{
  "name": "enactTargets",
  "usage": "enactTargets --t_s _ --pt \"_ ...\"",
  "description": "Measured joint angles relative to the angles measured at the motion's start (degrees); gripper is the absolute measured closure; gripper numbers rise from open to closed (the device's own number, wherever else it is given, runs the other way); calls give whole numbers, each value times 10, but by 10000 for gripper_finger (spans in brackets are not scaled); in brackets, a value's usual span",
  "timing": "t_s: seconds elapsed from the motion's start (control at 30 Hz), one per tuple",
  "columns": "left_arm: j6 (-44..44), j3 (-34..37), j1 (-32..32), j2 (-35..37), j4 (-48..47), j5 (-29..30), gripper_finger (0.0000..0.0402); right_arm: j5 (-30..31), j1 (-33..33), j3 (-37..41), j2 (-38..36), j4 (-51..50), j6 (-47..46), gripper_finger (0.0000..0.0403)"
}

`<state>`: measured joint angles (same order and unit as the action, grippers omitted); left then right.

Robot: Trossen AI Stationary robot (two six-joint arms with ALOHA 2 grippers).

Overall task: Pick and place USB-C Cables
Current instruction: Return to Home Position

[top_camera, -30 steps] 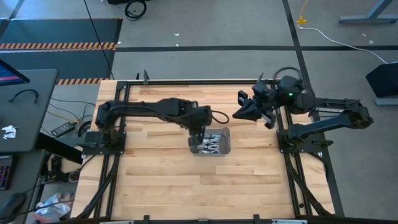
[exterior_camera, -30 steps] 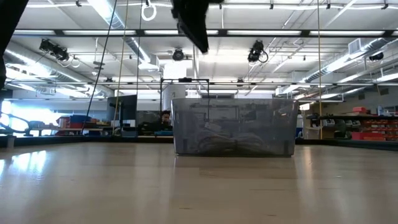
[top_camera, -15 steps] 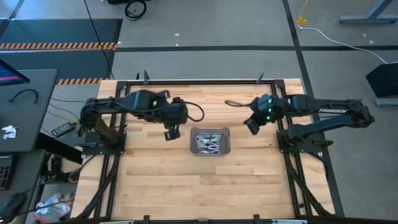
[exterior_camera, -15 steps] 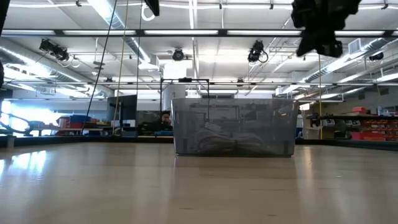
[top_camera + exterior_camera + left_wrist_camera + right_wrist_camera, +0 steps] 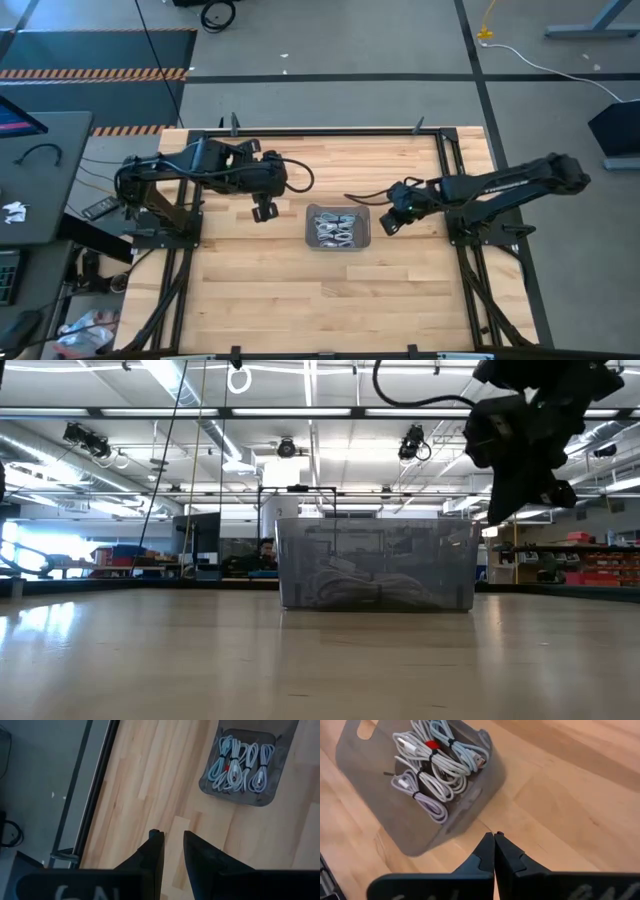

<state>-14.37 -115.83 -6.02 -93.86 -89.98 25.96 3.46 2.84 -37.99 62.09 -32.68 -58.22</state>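
Note:
Several small coiled bundles of light-grey USB-C cable [image 5: 337, 230] lie side by side on the floor of a small grey tray [image 5: 364, 240] in the middle of the table. One bundle has a red bit [image 5: 431, 744]. They also show in the left wrist view [image 5: 240, 765]. My left gripper [image 5: 263, 211] hovers left of the tray, its fingers a little apart [image 5: 173, 837]. My right gripper [image 5: 388, 224] hovers just right of the tray, fingers shut [image 5: 494, 836]. In the low view it hangs above the tray's right end [image 5: 520, 470].
The tray [image 5: 375, 565] stands on a bare wooden tabletop [image 5: 300, 290] framed by black rails [image 5: 320, 130]. Open board lies on the near side of the tray. Black arm cables [image 5: 300, 180] loop over the left arm.
My left gripper has drawn back from above the tray toward the table's left edge. My right gripper has swung from the far right down toward the tray's right side and now shows at the upper right in the low view. The cables in the tray have not moved.

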Motion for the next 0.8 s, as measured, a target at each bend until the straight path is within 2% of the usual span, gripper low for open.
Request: enactTargets --t_s 0.47,0.8 --pt "20 0 0 2 0 0 324 9 1 2 77 91 5 402" --pt "22 0 0 2 0 -1 324 20 -3 2 100 172 18 403"
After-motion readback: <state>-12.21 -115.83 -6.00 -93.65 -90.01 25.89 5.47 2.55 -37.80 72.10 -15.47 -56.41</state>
